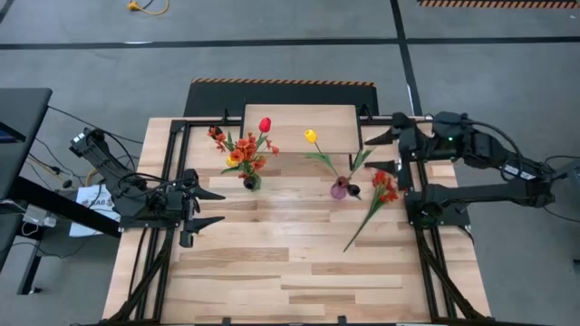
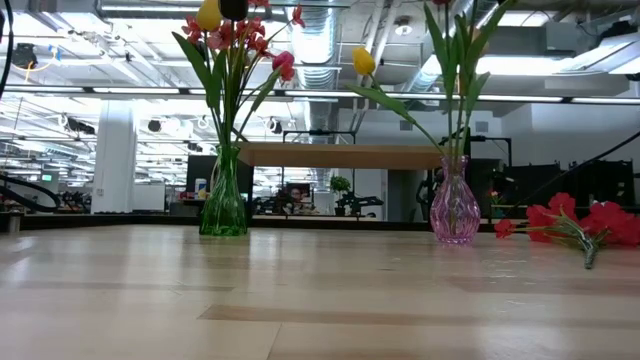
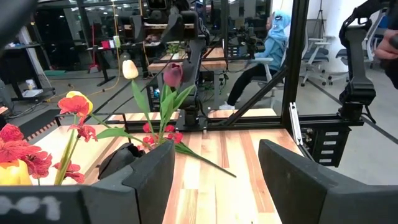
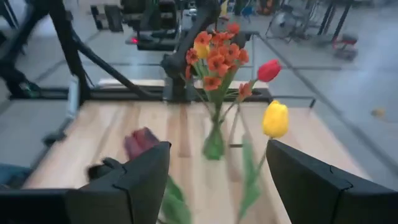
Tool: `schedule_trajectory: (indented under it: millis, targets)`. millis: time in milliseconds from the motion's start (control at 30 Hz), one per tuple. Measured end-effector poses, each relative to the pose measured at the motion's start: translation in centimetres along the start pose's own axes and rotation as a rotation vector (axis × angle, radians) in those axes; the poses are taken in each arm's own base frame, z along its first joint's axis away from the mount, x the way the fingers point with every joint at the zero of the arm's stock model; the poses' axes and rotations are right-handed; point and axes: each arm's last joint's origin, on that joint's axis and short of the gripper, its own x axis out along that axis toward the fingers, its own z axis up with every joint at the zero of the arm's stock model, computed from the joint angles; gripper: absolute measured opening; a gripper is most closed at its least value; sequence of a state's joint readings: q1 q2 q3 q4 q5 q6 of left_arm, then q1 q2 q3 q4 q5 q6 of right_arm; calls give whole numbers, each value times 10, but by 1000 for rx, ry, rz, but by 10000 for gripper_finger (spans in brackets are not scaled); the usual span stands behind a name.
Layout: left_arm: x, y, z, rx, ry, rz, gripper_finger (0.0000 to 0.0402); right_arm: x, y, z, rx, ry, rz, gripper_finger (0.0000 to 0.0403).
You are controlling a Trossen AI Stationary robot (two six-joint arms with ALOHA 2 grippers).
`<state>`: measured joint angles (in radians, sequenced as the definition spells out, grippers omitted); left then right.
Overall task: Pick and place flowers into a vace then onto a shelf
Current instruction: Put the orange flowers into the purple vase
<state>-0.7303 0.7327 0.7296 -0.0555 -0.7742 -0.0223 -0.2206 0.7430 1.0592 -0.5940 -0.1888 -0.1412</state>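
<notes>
- My left gripper (image 1: 214,206) hovers at the left edge of the counter (image 1: 272,272), its fingers (image 3: 149,171) spread apart and holding nothing.
- My right gripper (image 1: 379,152) sits at the far right side of the counter, beside the shelf's right end; its fingers (image 4: 146,177) are spread wide and empty.
- The shelf (image 1: 301,129) stands at the far middle of the counter, between my two arms. Its plank top carries nothing.
- A green glass vase (image 2: 224,197) stands upright on the counter just in front of the shelf's left half. It holds a bunch of flowers (image 1: 245,145): a red tulip, orange-red blossoms and a yellow bloom.
- A pink glass vase (image 2: 455,205) stands upright on the counter in front of the shelf's right half, well apart from the green vase. It holds a yellow tulip (image 1: 311,137) that leans toward the shelf, plus leafy green stems.
- A dark maroon tulip (image 3: 173,74) and a cream tulip (image 3: 129,69) show in the left wrist view near the pink vase side; I cannot tell which vessel they sit in.
- One spray of red-orange blossoms (image 1: 384,190) lies flat on the counter to the right of the pink vase, its blossom end near my right arm's base and its long green stem (image 1: 361,226) pointing toward the counter's near side.
- Neither gripper touches any flower, vase or the shelf.
</notes>
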Motion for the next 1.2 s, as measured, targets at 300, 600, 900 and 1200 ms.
schedule_trajectory:
  millis: [300,600,900,1200]
  targets:
    - [0,0,0,0,0,0,224,2,21,-8,31,87,259,261]
    - [0,0,0,-1,-1,0,224,-3,44,-17,62,213,424,261]
    - [0,0,0,-6,-1,0,224,-5,58,-24,196,336,412,261]
    - [0,0,0,-9,-1,0,224,-13,61,-41,452,498,22,260]
